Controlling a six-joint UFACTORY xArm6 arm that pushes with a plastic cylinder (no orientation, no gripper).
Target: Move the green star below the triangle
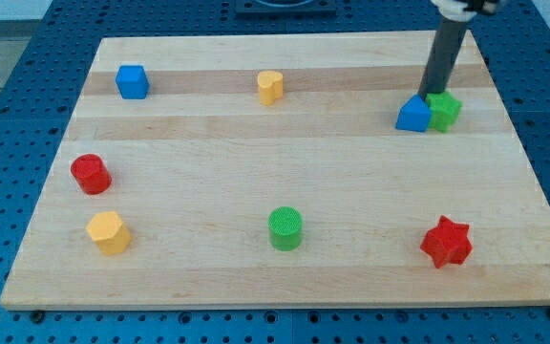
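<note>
The green star (444, 111) lies at the board's right side, touching the right side of the blue triangle (413, 115). The two sit side by side at about the same height in the view. My tip (433, 94) is just above them, at the top edge of the green star and the triangle's upper right corner. The rod leans up toward the view's top right.
A blue cube (132, 81) is at the upper left, a yellow heart-like block (270, 86) at top centre. A red cylinder (91, 174) and yellow hexagon (109, 232) are at the left. A green cylinder (285, 228) and red star (446, 242) lie near the bottom.
</note>
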